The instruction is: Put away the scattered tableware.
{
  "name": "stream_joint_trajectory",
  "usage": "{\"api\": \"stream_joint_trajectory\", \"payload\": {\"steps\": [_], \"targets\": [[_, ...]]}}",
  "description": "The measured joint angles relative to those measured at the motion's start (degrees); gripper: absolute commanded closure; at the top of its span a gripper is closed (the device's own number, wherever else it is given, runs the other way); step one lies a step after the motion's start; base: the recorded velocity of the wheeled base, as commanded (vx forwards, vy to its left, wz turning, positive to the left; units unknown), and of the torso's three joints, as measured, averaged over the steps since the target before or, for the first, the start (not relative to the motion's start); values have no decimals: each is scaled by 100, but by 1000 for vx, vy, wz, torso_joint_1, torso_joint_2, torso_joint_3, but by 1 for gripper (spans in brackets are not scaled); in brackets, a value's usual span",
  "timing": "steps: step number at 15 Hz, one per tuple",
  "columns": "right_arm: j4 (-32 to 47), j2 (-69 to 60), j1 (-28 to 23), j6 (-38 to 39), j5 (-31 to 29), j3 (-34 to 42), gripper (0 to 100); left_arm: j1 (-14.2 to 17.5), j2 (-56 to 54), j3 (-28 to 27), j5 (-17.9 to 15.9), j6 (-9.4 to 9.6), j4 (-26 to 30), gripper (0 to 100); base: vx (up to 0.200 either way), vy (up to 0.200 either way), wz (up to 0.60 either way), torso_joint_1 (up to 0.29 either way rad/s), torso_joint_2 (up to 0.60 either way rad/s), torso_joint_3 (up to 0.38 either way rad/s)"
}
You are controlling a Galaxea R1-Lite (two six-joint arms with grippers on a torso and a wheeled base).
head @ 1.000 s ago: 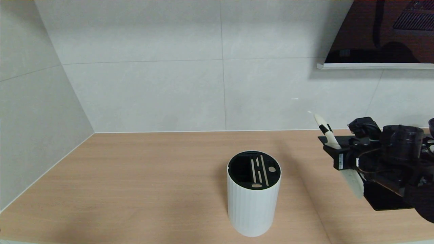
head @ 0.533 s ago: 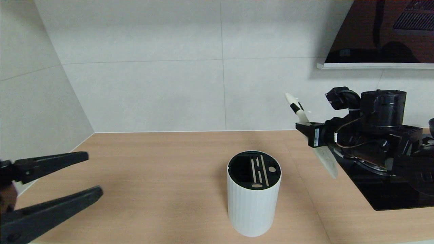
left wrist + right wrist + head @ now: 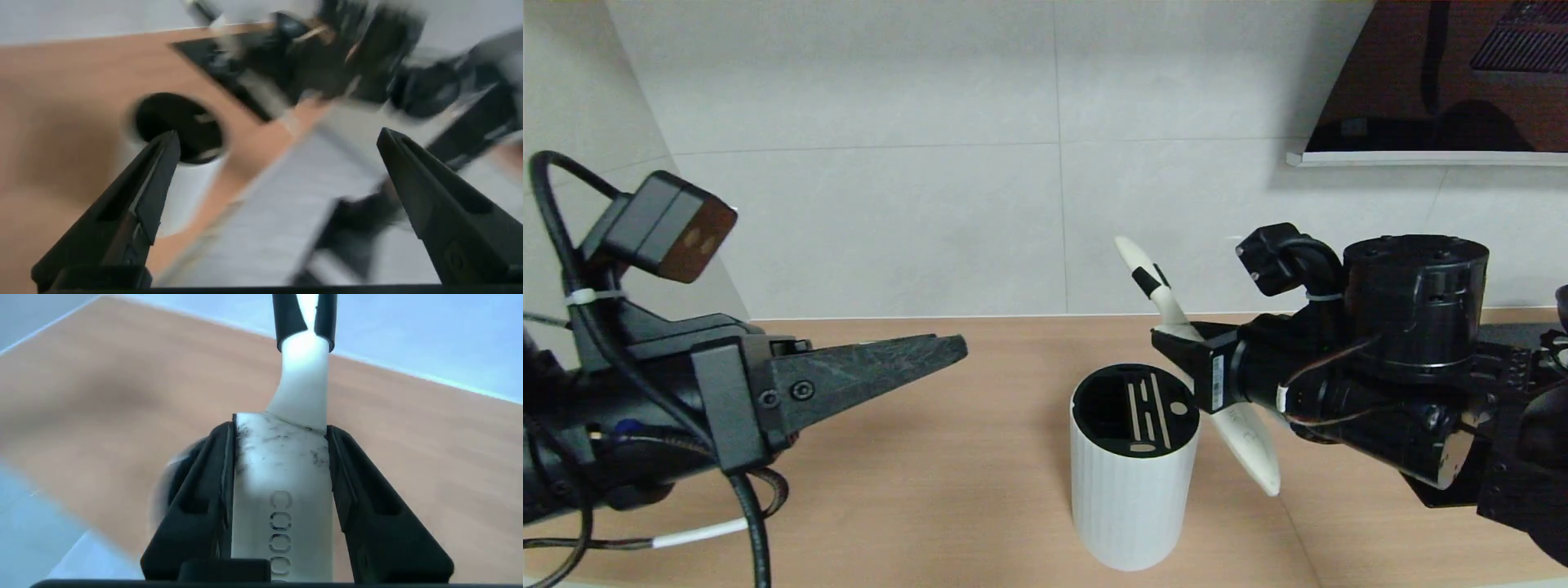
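The right gripper point(image 3: 1186, 358) is clamped on a white knife point(image 3: 1245, 433). In the right wrist view its two black fingers point(image 3: 204, 490) press against the two long edges of the knife point(image 3: 284, 469), at the point where the handle meets the blade. The knife is tilted in the head view. Its handle, which has a black band, points toward 11 o'clock, and the blade tip hangs toward 5 o'clock above the countertop point(image 3: 931, 498).

The gripper sits at about 2 o'clock from the white ribbed holder point(image 3: 1131, 490). The blade runs down just beside the holder's 3 o'clock side, and whether the two touch is not clear. The holder stands upright on the wooden countertop, and its black top is cut with slots and a larger square opening.

The left gripper point(image 3: 935, 355) is at 9 o'clock from the holder, apart from it and pointing toward it. In the left wrist view its fingers point(image 3: 135, 204) are spread wide with nothing between them, and the holder point(image 3: 176, 135) shows blurred beyond them.

A black cooktop point(image 3: 1441, 494) lies at 3 o'clock, partly behind the right arm. A dark range hood point(image 3: 1437, 82) is mounted on the tiled wall at 1 o'clock.
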Motion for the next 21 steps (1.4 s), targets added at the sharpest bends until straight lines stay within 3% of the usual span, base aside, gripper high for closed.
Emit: {"api": "stream_joint_trajectory", "payload": {"steps": [2,3,4,5,6,7,9,17,21], "targets": [[-2,-39,356,211,-46,50,100,-171,257,5,12,-318,-328,0,0,0,0,0,0,0],[-5,-44,544,329,-65,59,100,-228,422,5,55,-583,-585,0,0,0,0,0,0,0],[-2,-30,742,499,-68,57,100,-300,646,2,190,-944,-1009,0,0,0,0,0,0,0],[-24,-4,869,603,-71,39,100,-374,877,-5,419,-1163,-1337,0,0,0,0,0,0,0],[-49,28,973,705,-79,6,100,-460,1120,-16,735,-1268,-1629,0,0,0,0,0,0,0],[-50,57,1059,753,-84,-24,100,-569,1387,-30,1112,-1330,-1851,0,0,0,0,0,0,0],[-61,80,1136,835,-84,-55,100,-730,1770,-96,1474,-1374,-2009,0,0,0,0,0,0,0],[-74,63,1364,940,-76,-72,100,-868,2369,-300,1925,-1398,-2181,0,0,0,0,0,0,0],[-74,66,1381,947,-73,-72,100,-942,2484,-304,1971,-1396,-2367,0,0,0,0,0,0,0]]}}
